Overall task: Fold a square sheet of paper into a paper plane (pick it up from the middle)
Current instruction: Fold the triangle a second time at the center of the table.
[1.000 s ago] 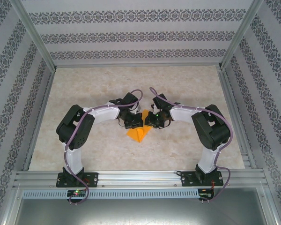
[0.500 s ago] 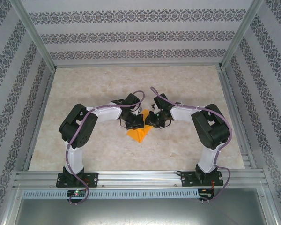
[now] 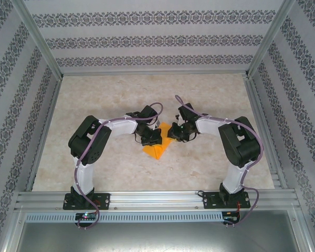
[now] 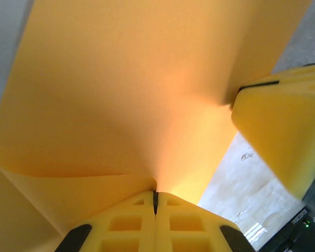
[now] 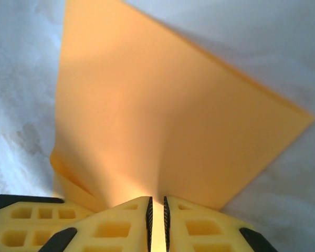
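Now my left fingers [image 4: 155, 202] are clamped on the orange paper [image 3: 156, 149] just above the desk [image 3: 210, 100], and my right fingers are partly open at it. Early folding; next I should bring edges together squarely.

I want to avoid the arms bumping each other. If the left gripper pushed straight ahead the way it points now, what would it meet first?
The left gripper is shut on the orange paper, so it would push that first. Just beyond, to the right, sits the right gripper's yellow finger; how deep it sits is unclear.
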`<state>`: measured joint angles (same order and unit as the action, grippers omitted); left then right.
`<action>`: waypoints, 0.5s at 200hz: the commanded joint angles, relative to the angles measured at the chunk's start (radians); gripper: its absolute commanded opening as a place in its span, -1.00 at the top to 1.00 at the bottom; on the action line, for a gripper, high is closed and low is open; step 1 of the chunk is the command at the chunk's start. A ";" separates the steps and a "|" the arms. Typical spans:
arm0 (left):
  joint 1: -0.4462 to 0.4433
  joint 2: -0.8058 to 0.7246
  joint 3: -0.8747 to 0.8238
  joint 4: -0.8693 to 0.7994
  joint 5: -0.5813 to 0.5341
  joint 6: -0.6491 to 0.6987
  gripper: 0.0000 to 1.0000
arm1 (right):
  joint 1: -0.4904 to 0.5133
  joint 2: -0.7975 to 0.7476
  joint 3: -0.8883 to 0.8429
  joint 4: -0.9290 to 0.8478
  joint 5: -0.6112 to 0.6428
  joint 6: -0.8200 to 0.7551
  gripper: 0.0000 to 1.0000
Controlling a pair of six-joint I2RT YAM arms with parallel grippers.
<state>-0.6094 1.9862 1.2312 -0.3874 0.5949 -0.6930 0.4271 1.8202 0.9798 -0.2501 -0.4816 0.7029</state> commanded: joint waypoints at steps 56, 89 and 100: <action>-0.013 0.011 0.050 -0.020 0.011 0.022 1.00 | -0.008 0.045 0.040 -0.074 0.030 -0.073 0.70; -0.013 0.023 0.070 -0.024 0.017 0.022 1.00 | -0.008 0.047 0.026 -0.064 0.024 -0.072 0.71; -0.014 0.026 0.071 -0.024 0.020 0.022 1.00 | -0.008 0.047 0.022 -0.062 0.024 -0.072 0.71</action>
<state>-0.6094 1.9892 1.2793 -0.3935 0.5995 -0.6918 0.4213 1.8450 1.0142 -0.2844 -0.4793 0.6506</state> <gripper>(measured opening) 0.062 0.146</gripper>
